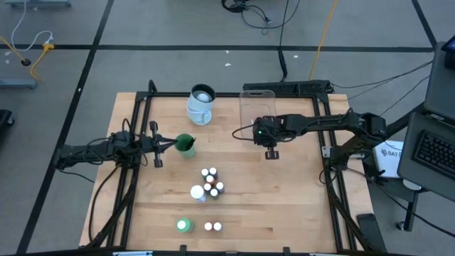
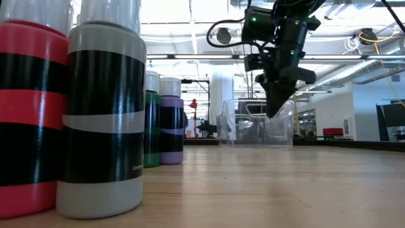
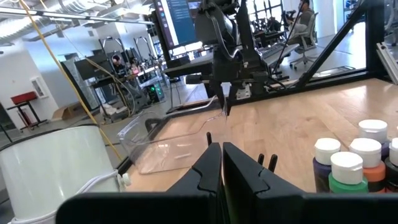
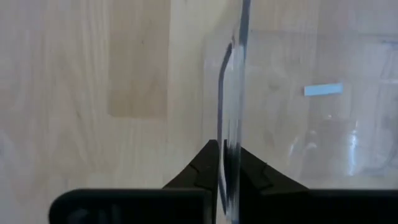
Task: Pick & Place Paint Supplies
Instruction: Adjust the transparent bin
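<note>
The clear plastic tray (image 1: 257,107) lies far right on the table (image 1: 298,213); the right gripper (image 4: 227,163) is clenched on its thin wall. The left gripper (image 3: 221,163) waits closed and empty. Tiny paint bottles (image 1: 210,182) cluster near centre: light, rigid, probably slippery; best gripped around the body below the cap.

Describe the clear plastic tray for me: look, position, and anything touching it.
The clear plastic tray is a see-through rectangular box with thin walls, rounded corners and an open top. It looks empty, apart from a small pale label visible through it in the right wrist view. It sits upright at the far edge of the wooden table, right of the white jug and apart from it. The right gripper has its jaws shut on the tray's near wall at the rim. Nothing else touches it.
</note>
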Controlling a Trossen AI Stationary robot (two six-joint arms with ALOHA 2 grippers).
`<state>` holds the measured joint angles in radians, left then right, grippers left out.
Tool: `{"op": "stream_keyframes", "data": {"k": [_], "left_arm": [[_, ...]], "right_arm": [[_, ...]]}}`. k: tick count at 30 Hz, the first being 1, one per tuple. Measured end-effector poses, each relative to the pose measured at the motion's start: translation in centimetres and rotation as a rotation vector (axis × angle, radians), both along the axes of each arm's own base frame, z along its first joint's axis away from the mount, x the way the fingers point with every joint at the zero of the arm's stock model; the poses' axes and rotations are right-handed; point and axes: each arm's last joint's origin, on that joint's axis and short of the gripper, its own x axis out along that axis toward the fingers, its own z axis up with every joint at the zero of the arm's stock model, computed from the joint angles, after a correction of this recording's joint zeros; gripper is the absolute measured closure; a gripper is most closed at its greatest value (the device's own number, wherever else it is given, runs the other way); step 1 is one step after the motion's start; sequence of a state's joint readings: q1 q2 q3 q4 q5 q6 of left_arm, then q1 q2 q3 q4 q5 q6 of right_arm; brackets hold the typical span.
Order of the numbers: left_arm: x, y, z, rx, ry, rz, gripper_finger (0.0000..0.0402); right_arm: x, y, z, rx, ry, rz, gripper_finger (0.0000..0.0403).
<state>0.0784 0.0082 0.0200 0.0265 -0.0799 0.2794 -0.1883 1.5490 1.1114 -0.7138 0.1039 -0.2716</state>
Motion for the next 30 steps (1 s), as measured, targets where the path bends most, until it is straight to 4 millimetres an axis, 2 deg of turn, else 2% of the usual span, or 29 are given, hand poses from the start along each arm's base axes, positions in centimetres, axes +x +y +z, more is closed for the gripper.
{"op": "stream_keyframes", "data": {"k": [14,24,27,30], "left_arm": [[0.0,0.0,0.0,0.0,0.0,0.0,0.038],[0.0,0.0,0.0,0.0,0.0,0.0,0.038],[0.0,0.0,0.0,0.0,0.0,0.0,0.038],[0.0,0.0,0.0,0.0,0.0,0.0,0.038]], "right_arm": [[1.0,-0.2,0.4,-0.007,-0.114,-0.023,0.0387],[1.0,-0.2,0.4,-0.009,-0.116,-0.02,0.0386],[1.0,-0.2,0.5,-0.035,-0.112,-0.025,0.0368],[1.1,-0.4,0.8,-0.088,-0.11,-0.037,0.0333]]}}
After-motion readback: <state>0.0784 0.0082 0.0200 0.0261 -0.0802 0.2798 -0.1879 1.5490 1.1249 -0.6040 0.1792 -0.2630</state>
